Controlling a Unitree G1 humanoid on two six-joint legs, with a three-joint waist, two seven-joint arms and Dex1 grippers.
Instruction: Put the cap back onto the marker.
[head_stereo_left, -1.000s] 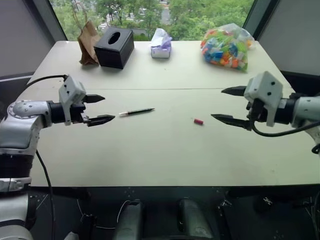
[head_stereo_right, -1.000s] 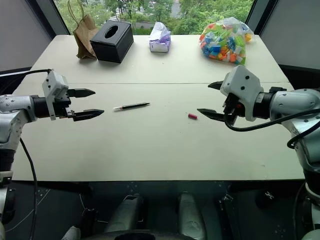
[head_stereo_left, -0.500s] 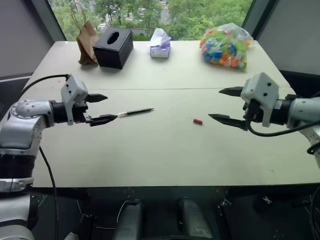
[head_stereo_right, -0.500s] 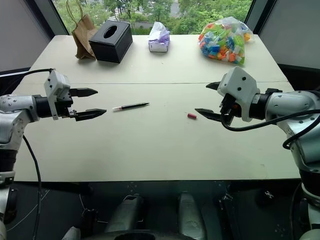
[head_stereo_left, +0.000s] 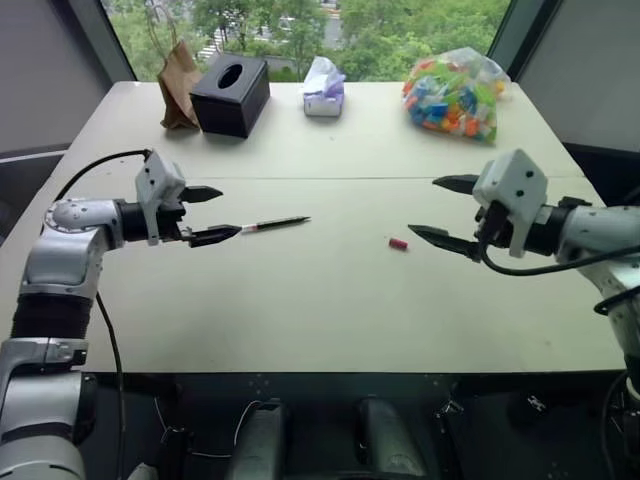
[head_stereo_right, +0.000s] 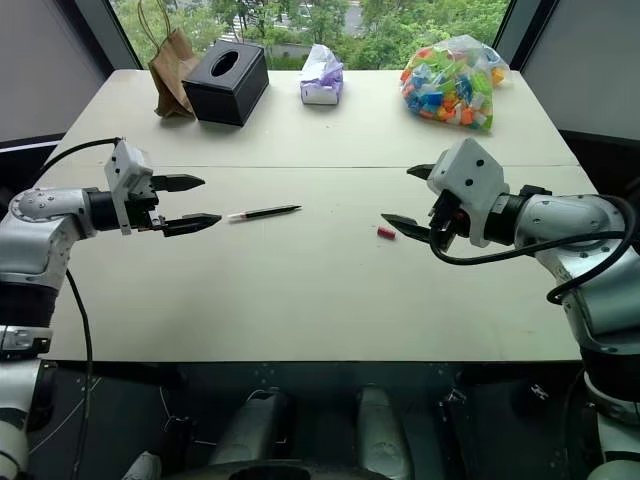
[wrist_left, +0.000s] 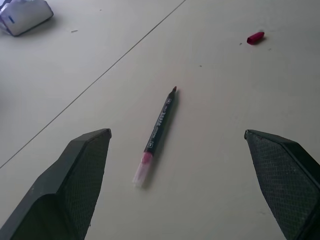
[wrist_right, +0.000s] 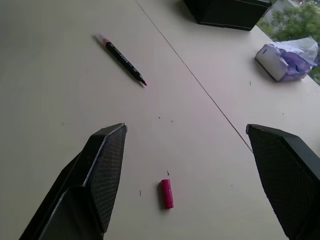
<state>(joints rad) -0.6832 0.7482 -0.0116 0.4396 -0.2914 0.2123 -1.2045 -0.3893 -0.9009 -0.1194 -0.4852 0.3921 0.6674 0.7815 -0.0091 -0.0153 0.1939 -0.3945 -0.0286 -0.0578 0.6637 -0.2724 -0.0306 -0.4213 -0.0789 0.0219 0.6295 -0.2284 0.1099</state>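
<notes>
The pale table carries a black tissue box, a brown paper bag and a bag of coloured pieces along its 12 o'clock edge. The left gripper at 9 o'clock and the right gripper at 3 o'clock both hover with jaws spread wide, pinching nothing. The marker lies flat just past the left jaws, uncapped, and the cap lies apart from it, near the right jaws

Bare table around marker and cap, black box, bags along far edge
</notes>
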